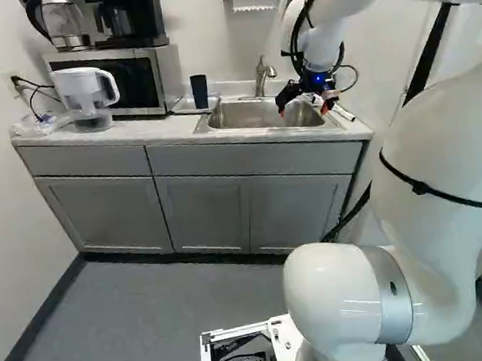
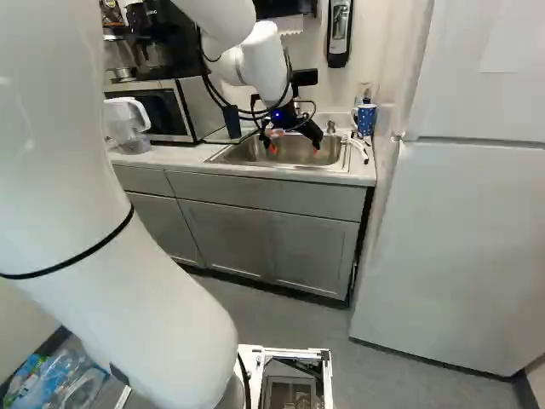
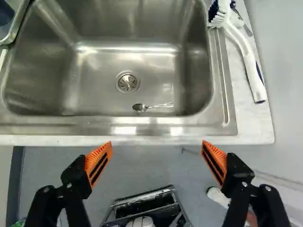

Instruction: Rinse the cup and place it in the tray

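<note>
Placing looks done, rinse can't be verified. Next, probably back off: raise clear of the wide stainless steel sink before any sideways swing, keep away from the cup side. Black two-finger gripper with orange pads: spread wide, empty, over the sink's front edge. Shallow grey tray beside sink; dark blue tapered cup on it, ahead-left of gripper, well apart.

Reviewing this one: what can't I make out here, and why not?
- Dark cup: cut off by the wrist view's edge; inside too small in the left base view.
- Spoon: hidden in both base views by the sink's front wall.
- Bottles: cut off by the right base view's edge.
</note>
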Controlling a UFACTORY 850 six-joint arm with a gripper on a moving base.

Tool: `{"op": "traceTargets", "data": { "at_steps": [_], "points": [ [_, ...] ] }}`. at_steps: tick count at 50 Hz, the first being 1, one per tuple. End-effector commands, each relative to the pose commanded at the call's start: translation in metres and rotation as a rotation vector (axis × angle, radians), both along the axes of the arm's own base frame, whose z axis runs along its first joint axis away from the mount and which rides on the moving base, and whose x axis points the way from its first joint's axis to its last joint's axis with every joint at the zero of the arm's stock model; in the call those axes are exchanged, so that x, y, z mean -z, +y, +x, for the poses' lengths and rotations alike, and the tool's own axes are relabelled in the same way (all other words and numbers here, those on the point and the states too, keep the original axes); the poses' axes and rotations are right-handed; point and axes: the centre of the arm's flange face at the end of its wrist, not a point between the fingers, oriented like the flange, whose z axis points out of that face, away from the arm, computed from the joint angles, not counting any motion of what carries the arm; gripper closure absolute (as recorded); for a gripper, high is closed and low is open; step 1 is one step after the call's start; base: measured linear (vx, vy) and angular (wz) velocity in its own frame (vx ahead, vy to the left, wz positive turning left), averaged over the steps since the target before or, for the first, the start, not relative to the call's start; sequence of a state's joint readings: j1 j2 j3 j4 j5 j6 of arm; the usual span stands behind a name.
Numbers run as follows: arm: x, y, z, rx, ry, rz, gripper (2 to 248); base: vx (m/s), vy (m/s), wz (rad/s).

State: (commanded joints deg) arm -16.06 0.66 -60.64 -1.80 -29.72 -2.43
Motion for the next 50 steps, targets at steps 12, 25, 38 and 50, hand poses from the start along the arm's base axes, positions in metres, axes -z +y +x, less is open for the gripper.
{"op": "traceTargets", "data": {
  "at_steps": [12, 25, 38, 50],
  "points": [
    [0.0000, 0.0000, 0.0000, 0.000, 0.000, 0.000, 3, -0.149, 0.064, -0.185],
    [0.0000, 0.0000, 0.0000, 0.000, 0.000, 0.000, 3, -0.145, 0.069, -0.178],
    [0.0000, 0.0000, 0.0000, 0.000, 0.000, 0.000, 3, -0.144, 0.069, -0.141],
    [0.0000, 0.0000, 0.0000, 0.000, 0.000, 0.000, 3, -0.057, 0.030, 0.009]
  ]
}}
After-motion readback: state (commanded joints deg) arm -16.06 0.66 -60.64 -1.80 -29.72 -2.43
